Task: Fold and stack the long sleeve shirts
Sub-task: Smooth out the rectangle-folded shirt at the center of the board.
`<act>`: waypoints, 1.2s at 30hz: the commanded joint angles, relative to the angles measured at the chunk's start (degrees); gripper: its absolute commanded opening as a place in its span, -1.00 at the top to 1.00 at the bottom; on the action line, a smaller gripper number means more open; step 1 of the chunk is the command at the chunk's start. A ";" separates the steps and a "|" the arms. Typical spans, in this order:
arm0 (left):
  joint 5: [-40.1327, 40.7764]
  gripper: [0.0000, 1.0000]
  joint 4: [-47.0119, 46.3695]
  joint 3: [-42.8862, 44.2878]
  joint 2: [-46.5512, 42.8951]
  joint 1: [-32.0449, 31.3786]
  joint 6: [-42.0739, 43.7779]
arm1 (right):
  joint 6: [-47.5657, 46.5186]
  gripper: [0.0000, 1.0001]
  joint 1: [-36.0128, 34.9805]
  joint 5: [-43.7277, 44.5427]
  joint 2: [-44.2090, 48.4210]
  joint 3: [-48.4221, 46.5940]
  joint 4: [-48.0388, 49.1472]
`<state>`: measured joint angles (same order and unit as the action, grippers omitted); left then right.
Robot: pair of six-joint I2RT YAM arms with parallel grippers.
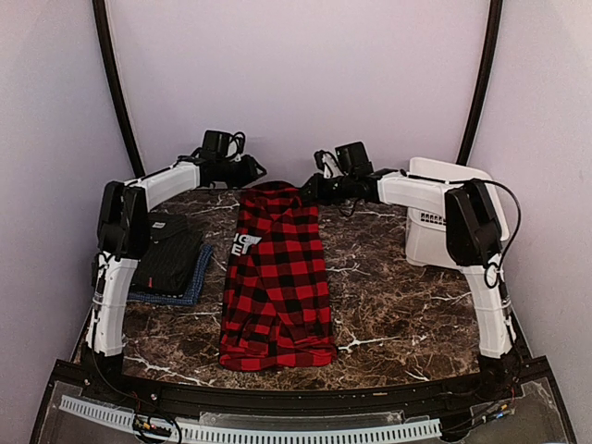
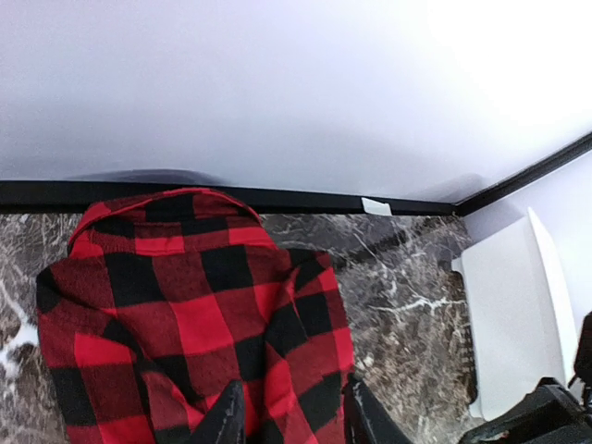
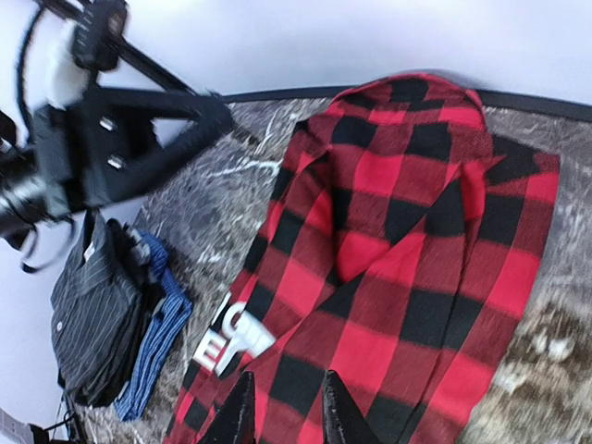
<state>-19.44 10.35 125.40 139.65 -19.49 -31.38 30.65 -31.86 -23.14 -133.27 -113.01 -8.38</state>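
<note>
The red-and-black checked shirt (image 1: 277, 277) lies lengthwise in the middle of the table, its white block letters (image 1: 245, 242) on the left side. It also shows in the left wrist view (image 2: 185, 305) and the right wrist view (image 3: 398, 250). My left gripper (image 1: 252, 171) hovers at the shirt's far left corner; its jaws (image 2: 294, 421) stand apart over the cloth. My right gripper (image 1: 310, 190) is at the far right corner, also open (image 3: 287, 416) above the cloth. The black shirt (image 1: 171, 254) lies folded on the blue shirt (image 1: 190, 287) at the left.
A white plastic basket (image 1: 435, 217) stands at the back right of the dark marble table (image 1: 388, 305), beside the right arm. A black rim runs along the table's far edge (image 2: 305, 199), with the wall close behind it.
</note>
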 commanded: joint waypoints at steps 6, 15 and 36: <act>-0.33 0.32 -7.91 -33.69 -26.27 -3.94 -1.30 | -0.88 0.53 -6.34 3.14 17.25 26.34 6.83; 6.06 0.39 -11.79 -65.52 -46.20 -10.29 -8.59 | 3.70 0.53 -13.67 6.48 33.09 50.08 11.76; 19.66 0.53 -3.34 -95.95 -71.63 -32.46 -29.95 | 19.60 0.53 -33.71 21.99 44.20 72.52 13.33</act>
<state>-3.46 3.81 31.59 71.26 -49.58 -56.80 46.41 -63.20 -5.96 -89.56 -42.72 3.44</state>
